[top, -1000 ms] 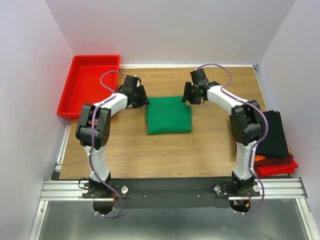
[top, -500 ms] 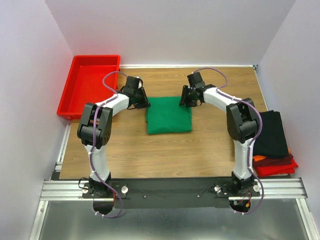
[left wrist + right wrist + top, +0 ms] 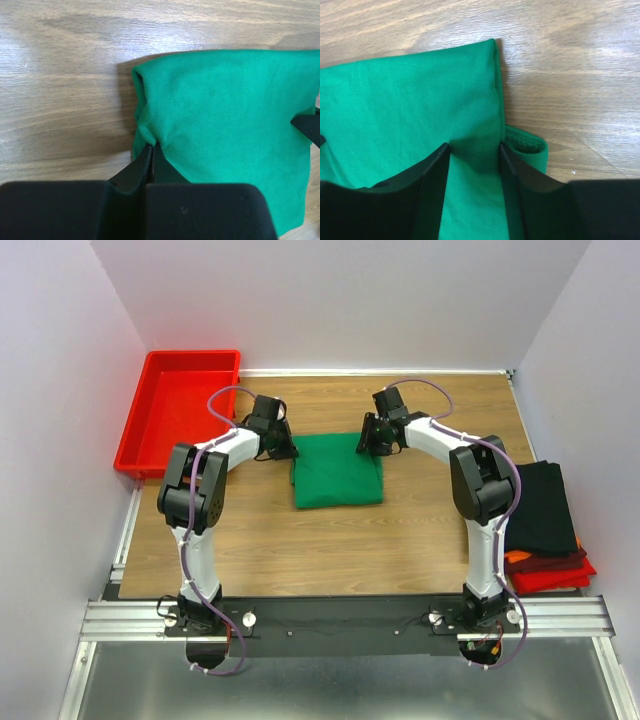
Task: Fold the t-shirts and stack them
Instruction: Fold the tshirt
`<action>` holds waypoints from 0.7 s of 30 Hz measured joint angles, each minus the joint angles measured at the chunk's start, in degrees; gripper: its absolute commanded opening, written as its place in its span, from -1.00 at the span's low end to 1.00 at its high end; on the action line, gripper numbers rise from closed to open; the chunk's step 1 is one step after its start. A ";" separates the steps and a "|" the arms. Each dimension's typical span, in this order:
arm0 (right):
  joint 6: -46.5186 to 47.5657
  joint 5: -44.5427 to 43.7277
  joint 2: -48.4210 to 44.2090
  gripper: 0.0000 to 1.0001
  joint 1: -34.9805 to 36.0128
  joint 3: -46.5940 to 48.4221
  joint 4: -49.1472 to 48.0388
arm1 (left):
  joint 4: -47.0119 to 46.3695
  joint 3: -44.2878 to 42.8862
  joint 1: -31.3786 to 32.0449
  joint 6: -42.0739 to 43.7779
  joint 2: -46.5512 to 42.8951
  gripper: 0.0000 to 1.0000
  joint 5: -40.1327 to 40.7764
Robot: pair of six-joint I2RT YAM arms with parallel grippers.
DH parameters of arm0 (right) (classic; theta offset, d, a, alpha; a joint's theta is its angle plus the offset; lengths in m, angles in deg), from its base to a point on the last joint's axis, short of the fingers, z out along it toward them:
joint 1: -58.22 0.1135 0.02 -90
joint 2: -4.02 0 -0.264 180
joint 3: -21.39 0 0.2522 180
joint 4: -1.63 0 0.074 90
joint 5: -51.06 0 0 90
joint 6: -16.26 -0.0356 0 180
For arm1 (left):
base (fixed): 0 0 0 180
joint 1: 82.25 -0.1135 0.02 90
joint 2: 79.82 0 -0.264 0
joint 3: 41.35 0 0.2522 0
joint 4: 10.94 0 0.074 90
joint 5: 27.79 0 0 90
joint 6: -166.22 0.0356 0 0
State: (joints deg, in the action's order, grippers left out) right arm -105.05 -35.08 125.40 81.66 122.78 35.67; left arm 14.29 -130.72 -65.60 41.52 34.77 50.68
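Left arm [image 3: 228, 446] and right arm [image 3: 440, 436] are angling inward. Left fingers [image 3: 137, 172] are pinching the green t-shirt's [image 3: 338, 472] corner. Right fingers [image 3: 432, 185] are straddling it, parted.

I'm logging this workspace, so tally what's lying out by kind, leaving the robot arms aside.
Green t-shirt: 1
Stack of folded shirts: 1
Red plastic tray: 1
Total: 3

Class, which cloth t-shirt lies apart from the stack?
The bright green folded t-shirt, alone at the centre; the black, orange and red shirts are piled at the far right.
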 measured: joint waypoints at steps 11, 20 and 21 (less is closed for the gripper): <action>-0.26 -2.12 -0.26 0.06 0.13 -0.22 -1.07 | 1.09 -0.81 0.00 1.03 0.00 -0.91 0.17; -0.15 -5.14 -0.04 0.06 0.11 0.28 -2.47 | 2.45 -2.71 0.00 3.69 -0.20 -0.30 0.79; -0.11 -5.18 0.11 0.06 0.13 0.48 -2.73 | 2.84 -2.71 0.00 3.91 -0.42 -0.15 1.11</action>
State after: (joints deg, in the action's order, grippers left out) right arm -105.16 -40.26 125.51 81.79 123.26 32.94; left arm 17.13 -133.43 -65.60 45.44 34.35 51.80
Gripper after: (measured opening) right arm 0.530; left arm 0.311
